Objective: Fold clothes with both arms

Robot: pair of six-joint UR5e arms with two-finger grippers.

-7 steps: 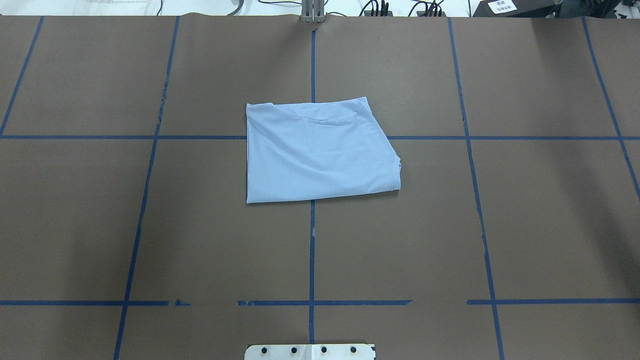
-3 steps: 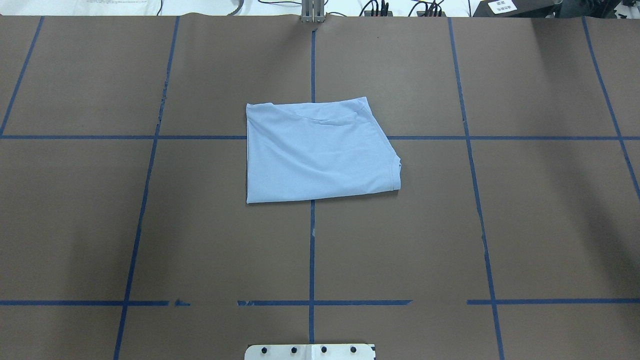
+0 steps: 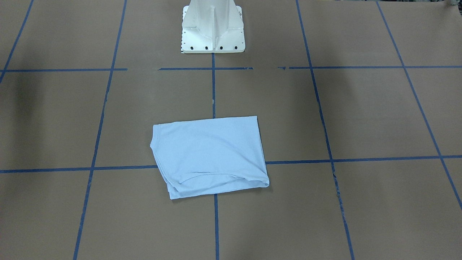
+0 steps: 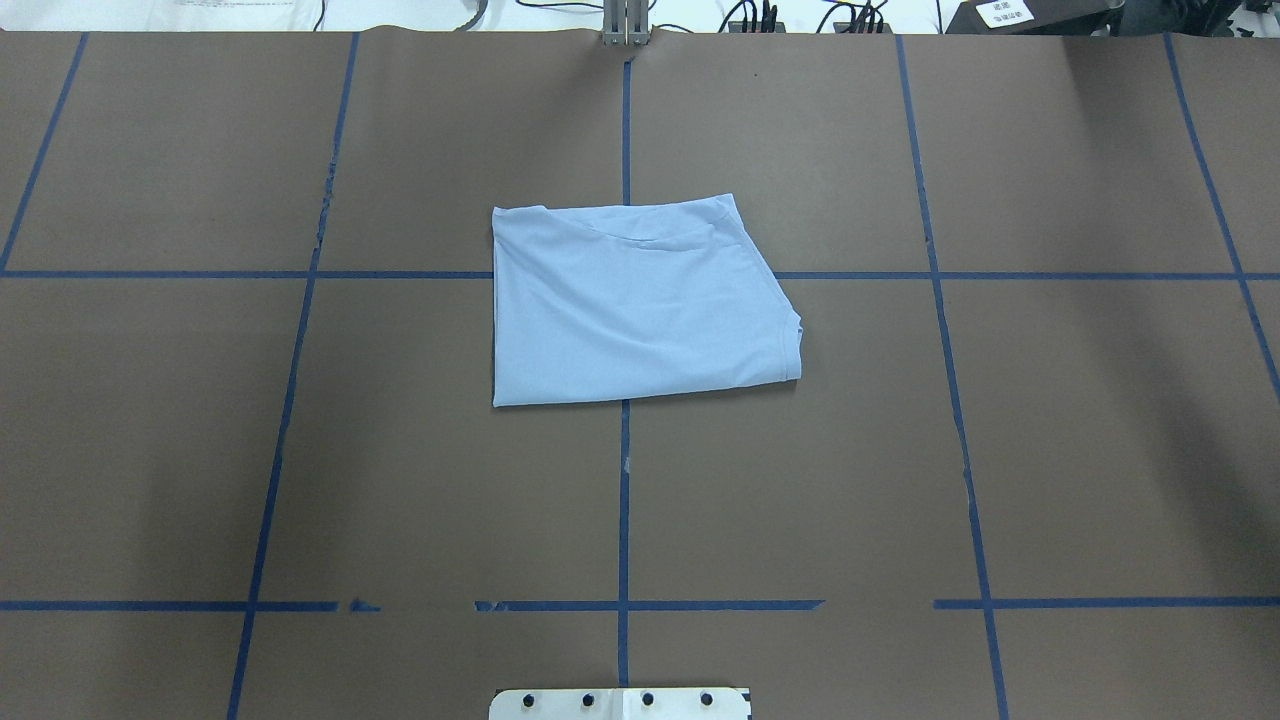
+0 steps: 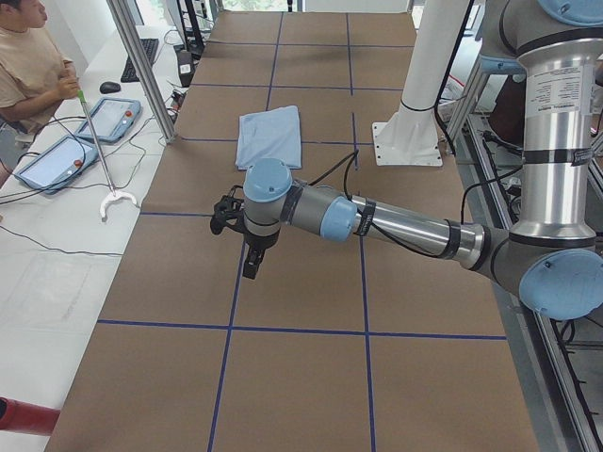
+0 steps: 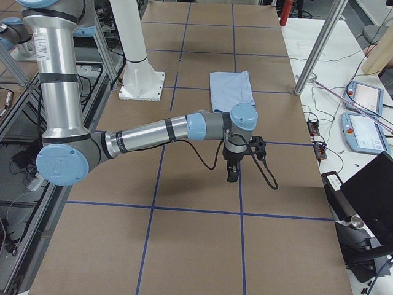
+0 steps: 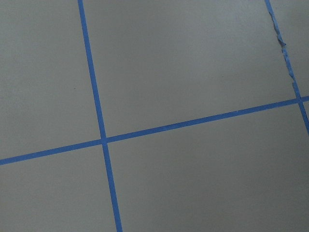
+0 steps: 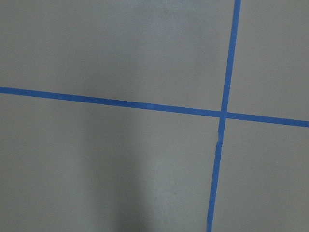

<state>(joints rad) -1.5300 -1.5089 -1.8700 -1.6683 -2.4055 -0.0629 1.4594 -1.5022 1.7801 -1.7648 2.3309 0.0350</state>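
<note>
The pale blue T-shirt [image 4: 630, 305] lies folded into a rough rectangle at the table's middle, flat on the brown cover. It also shows in the front-facing view [image 3: 209, 155] and both side views [image 5: 270, 135] [image 6: 231, 89]. Its print and neck label are hidden. The left gripper [image 5: 252, 264] hangs over bare table, well away from the shirt toward the table's left end. The right gripper [image 6: 233, 175] hangs likewise toward the right end. Both show only in the side views, so I cannot tell whether they are open or shut. The wrist views show only brown cover and blue tape.
The white pedestal base [image 3: 213, 39] stands at the robot's edge of the table. Blue tape lines [image 4: 624, 500] grid the cover. An operator [image 5: 28, 66] sits by tablets [image 5: 108, 118] past the far edge. Metal frame posts [image 5: 141, 66] [image 6: 319, 49] stand at that edge.
</note>
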